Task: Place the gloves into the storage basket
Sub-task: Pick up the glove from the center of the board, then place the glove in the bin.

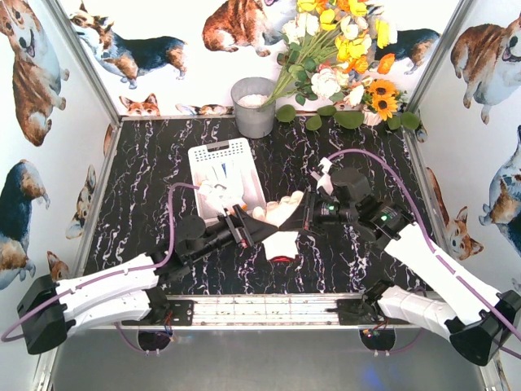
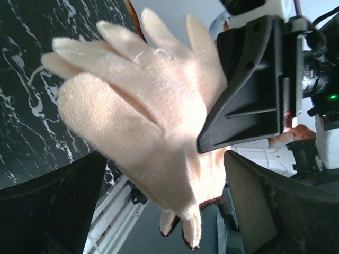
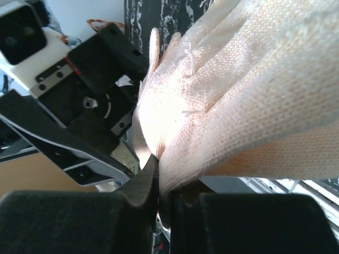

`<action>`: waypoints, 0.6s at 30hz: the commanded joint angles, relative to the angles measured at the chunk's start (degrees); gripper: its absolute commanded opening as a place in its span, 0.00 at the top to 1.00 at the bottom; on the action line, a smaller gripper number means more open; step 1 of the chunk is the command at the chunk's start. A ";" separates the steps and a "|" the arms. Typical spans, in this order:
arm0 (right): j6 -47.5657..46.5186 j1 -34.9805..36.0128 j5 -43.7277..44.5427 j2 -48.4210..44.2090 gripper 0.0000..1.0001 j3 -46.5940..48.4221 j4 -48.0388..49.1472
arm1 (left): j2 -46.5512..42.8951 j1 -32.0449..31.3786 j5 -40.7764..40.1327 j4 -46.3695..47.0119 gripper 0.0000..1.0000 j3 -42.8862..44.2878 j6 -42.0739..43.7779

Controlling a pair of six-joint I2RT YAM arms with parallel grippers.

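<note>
A beige glove (image 1: 281,213) is held up over the table (image 1: 146,187), just right of the storage basket (image 1: 232,151), pinched tight by the right gripper (image 3: 159,196). The left gripper (image 2: 164,211) is spread wide around it, not clamped. Something white is seen in the basket, with a grey bucket (image 1: 254,110) and flowers (image 1: 342,49) parked behind.

White walls (image 1: 195,77) with dog pictures (image 1: 130,50) stand all around my left claw (image 1: 259,226). Under it I see a black table (image 1: 146,187) with white swirls.
</note>
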 commanded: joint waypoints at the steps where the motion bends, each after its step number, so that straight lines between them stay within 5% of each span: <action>1: 1.60 -0.06 -1.27 -1.45 1.00 4.15 4.76 | 1.78 0.53 5.21 3.80 0.12 2.04 -2.60; 11: 5.48 -0.14 -5.58 -1.74 1.00 2.57 11.69 | 4.46 0.71 3.57 15.32 0.10 0.80 -5.84; 18: 5.13 -0.14 -7.74 -1.94 1.00 1.77 11.72 | 2.56 2.81 -0.72 15.99 0.18 0.75 -4.20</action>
